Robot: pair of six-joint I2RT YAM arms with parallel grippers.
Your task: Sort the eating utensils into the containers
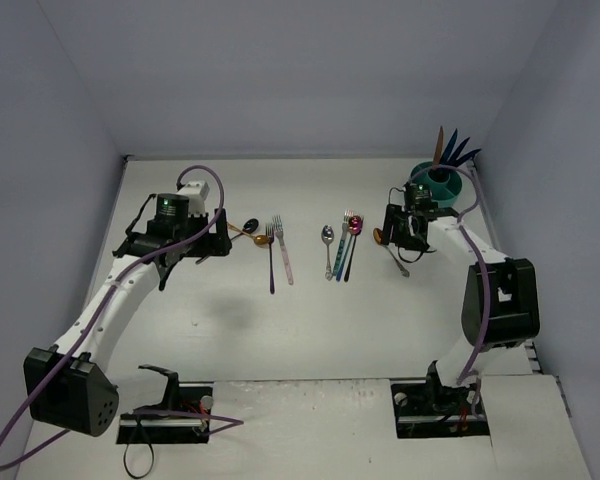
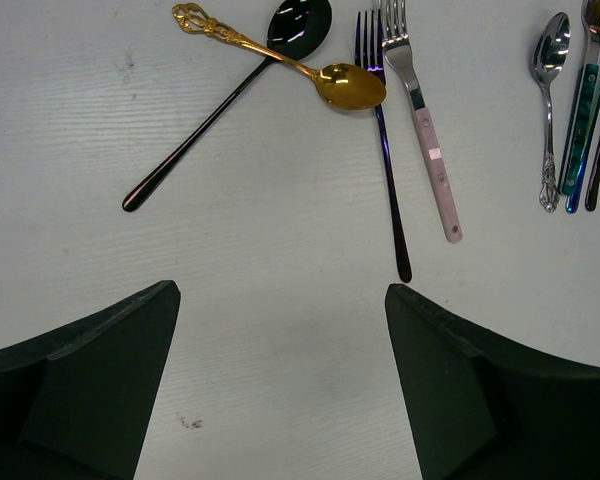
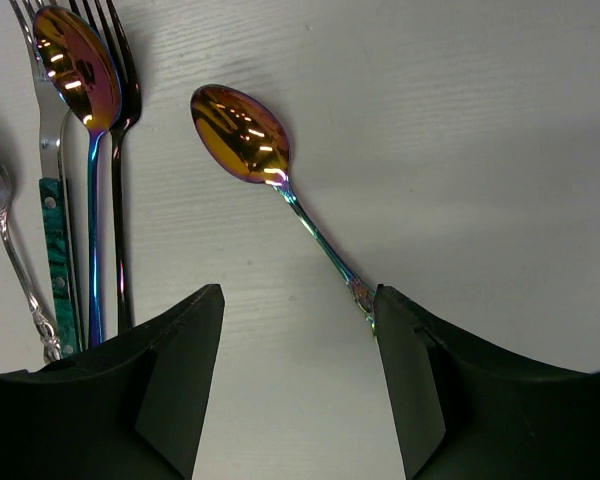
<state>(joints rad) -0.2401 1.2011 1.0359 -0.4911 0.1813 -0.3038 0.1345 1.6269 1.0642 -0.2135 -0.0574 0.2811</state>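
Right gripper [image 3: 298,300] hovers low, matte black jaws half apart and empty. The rainbow spoon [image 3: 242,133], glossy bowl at upper left, runs its thin handle down to the lower-right finger [image 3: 430,390]. Pickup seems in hand; the gripper likely must centre on that slick, flat handle before pinching. Left gripper [image 2: 282,295] gapes wide, empty, with a dark fork [image 2: 380,130] on the table ahead. Farthest, upper right in the top view, the round teal caddy [image 1: 442,183] holds blue pieces [image 1: 458,148] upright.
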